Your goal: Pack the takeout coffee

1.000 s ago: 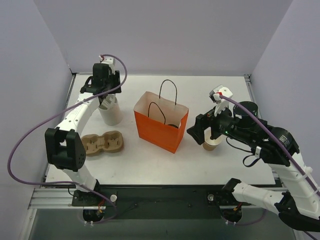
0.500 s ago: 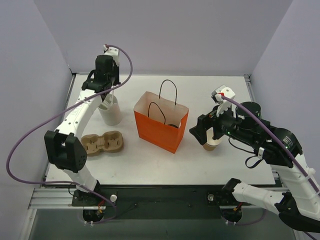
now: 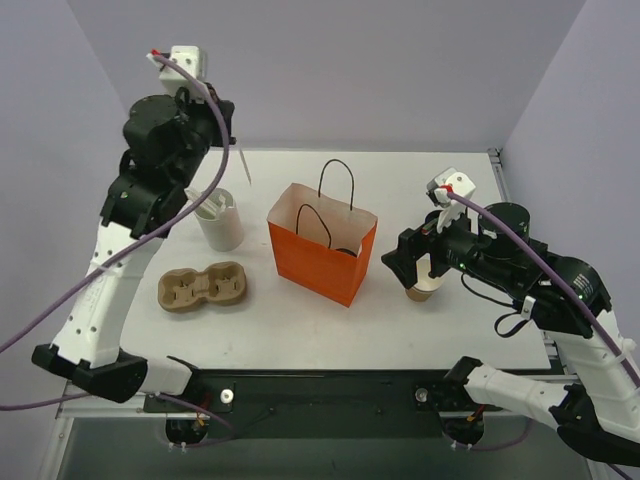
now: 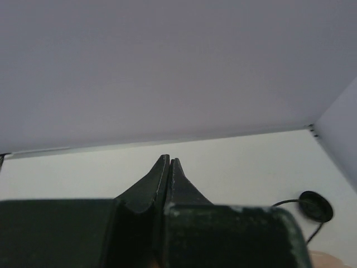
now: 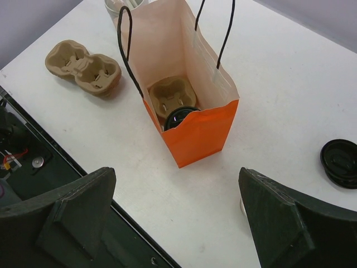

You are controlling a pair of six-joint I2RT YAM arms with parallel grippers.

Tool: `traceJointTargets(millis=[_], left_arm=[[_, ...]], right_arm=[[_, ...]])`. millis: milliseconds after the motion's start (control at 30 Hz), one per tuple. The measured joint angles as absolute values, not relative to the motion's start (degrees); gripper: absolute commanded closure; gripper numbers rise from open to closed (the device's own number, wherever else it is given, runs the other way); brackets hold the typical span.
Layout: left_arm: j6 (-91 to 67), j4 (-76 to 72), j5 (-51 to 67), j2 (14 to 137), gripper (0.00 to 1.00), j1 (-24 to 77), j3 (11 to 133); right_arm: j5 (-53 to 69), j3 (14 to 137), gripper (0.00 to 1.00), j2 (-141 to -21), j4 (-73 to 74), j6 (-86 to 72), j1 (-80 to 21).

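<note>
From above, the left pincer [image 3: 227, 125] is up high, pressed together on a thin stirrer [image 3: 243, 165] held clear of the white cup [image 3: 221, 222], probably meant for the orange bag [image 3: 320, 255]. The right pincer [image 3: 415, 265] is spread wide at the lidless tan cup [image 3: 426, 288]. The left wrist view shows black tips squeezed tight. And the right wrist view looks into the bag, where the takeout coffee [image 5: 179, 118] sits lid-up against a cardboard carrier [image 5: 172, 96] that I'd guess steadies it.

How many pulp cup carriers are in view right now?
2. One carrier lies on the table left of the orange bag; the other sits inside the bag, beside the black-lidded coffee. The bag's bottom is partly hidden.
</note>
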State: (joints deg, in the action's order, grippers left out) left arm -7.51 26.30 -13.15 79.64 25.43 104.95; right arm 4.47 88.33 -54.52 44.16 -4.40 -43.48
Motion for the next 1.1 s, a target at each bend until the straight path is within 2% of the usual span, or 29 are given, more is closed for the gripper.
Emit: traceJointTargets(millis=[167, 300, 500, 700, 733, 767, 900, 967, 1100], left_arm=[[-14.5, 25.4, -4.9, 75.5, 1.00, 25.4, 110.6], [-20.3, 24.1, 2.6, 72.4, 1.00, 25.4, 110.5], [-28.6, 15.6, 9.7, 65.9, 1.00, 25.5, 95.5], [-32.3, 9.1, 10.7, 66.6, 1.00, 27.7, 81.5], [-32.5, 8.4, 10.8, 66.9, 0.95, 28.2, 79.0], [-32.6, 7.9, 10.8, 67.3, 0.68, 28.5, 76.7], [-31.8, 9.6, 9.4, 70.0, 0.19, 28.6, 73.3], [-30.1, 11.5, 7.4, 70.6, 0.11, 28.6, 73.4], [-26.6, 17.0, 4.1, 70.6, 0.06, 28.6, 76.2]], right_arm=[[4.3, 88.3, 0.01, -54.6, 44.2, -4.4, -43.5], [4.0, 88.3, 0.01, -54.6, 44.1, -4.5, -43.5], [3.6, 88.2, 0.01, -53.9, 44.1, -5.6, -43.5], [3.5, 88.0, 0.02, -53.3, 44.0, -6.7, -43.5], [3.4, 87.9, 0.02, -53.3, 44.0, -7.1, -43.5], [3.2, 87.7, 0.02, -53.3, 44.0, -7.5, -43.5], [2.3, 86.5, 0.01, -53.3, 44.0, -9.3, -43.5], [0.7, 85.8, 0.01, -53.3, 44.2, -10.4, -43.5], [-4.5, 85.6, 0.00, -54.2, 45.0, -14.6, -43.5]])
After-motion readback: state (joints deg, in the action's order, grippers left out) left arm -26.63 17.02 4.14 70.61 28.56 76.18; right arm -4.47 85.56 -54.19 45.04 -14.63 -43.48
